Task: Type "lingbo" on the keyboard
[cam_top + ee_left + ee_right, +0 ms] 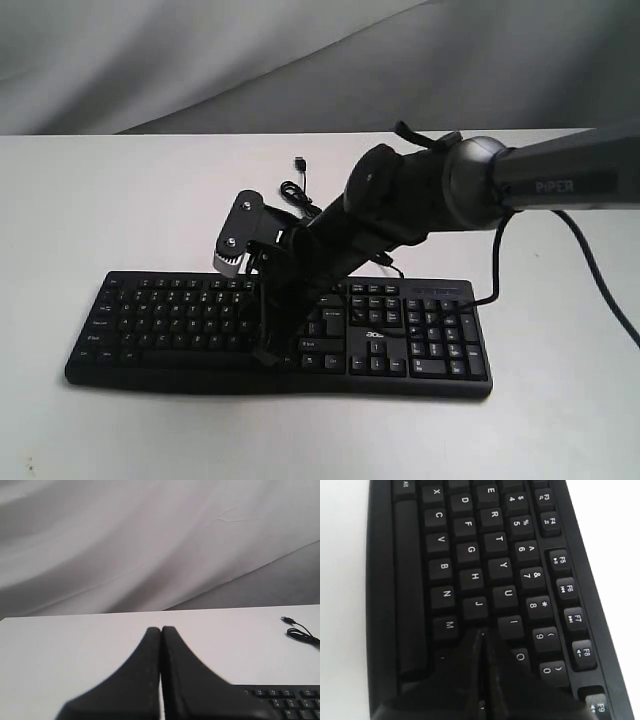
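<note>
- Along the tabletop's near edge, in the exterior view, the keyboard lies flat. Its long axis runs parallel to that edge, with the number pad toward the right edge and the cable trailing off to the far edge.
- Same view: the right arm sweeps in from the right edge, and the right gripper points down over the right part of the letter block. No left arm shows here, so the right one is plainly nearer.
- Over to the left wrist view: the left gripper has its fingers pressed together around nothing. It hangs over bare table, with only a corner of the keyboard peeking in.
- Right wrist view: the right gripper is pinched to a single point and empty. Its tip sits between the J key, the M key and the I key, about where K should be.
- I cannot tell whether the tip touches a key.
- My read: L hides under the fingers, one key further along the home row toward the number pad, so the first letter needs a short sidestep along the long axis.
</note>
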Controlling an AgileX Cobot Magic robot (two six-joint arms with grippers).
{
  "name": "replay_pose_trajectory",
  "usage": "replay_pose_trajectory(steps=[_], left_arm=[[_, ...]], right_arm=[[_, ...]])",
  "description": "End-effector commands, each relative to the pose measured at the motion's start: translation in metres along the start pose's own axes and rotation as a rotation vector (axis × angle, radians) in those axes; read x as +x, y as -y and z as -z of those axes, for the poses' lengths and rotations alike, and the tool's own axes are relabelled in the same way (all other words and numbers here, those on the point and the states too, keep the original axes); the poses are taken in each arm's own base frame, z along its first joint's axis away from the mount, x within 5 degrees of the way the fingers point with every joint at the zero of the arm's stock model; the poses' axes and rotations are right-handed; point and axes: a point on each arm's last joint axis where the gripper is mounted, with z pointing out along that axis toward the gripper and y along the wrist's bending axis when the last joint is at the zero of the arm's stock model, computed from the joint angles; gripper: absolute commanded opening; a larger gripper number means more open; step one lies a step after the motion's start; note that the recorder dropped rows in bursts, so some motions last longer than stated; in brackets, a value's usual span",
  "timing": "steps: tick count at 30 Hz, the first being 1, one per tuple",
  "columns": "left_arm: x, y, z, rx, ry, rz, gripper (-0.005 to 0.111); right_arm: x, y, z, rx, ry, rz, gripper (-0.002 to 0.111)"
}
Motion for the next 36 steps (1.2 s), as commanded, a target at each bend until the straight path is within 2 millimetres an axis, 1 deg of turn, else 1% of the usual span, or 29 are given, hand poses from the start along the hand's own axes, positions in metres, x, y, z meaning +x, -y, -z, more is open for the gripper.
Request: replay_pose_trajectory(steps=[1,6,11,24,30,31,33,34,36], left_arm=[[0.001,0.0,0.0,0.007,0.008,0.002,0.001],[0.001,0.0,0.0,0.007,0.008,0.002,0.001],[0.001,0.0,0.0,0.007,0.008,0.002,0.001],[0.001,0.0,0.0,0.007,0.008,0.002,0.001],[0.001,0.0,0.0,0.007,0.008,0.002,0.001],[0.001,0.0,0.0,0.007,0.008,0.002,0.001],[0.001,0.0,0.0,0.007,0.008,0.002,0.001],[0.001,0.0,0.0,0.007,0.008,0.002,0.001],[0.001,0.0,0.0,0.007,0.008,0.002,0.001]], right_arm=[[0.001,0.001,0.001,0.0,0.004,0.001,0.0],[0.002,0.001,0.0,-0.002,-0.006,0.013,0.0],[0.008,0.002,-0.006,-0.009,-0.024,0.012,0.0],[0.008,0.003,-0.006,-0.006,-0.026,0.022,0.0],[0.015,0.004,-0.013,-0.02,-0.045,0.014,0.0],[0.014,0.004,-0.011,-0.018,-0.041,0.016,0.0],[0.006,0.004,-0.001,0.003,-0.018,0.026,0.0],[0.0,0.005,0.007,0.024,0.002,0.034,0.0],[-0.009,0.006,0.012,0.039,0.023,0.033,0.0]])
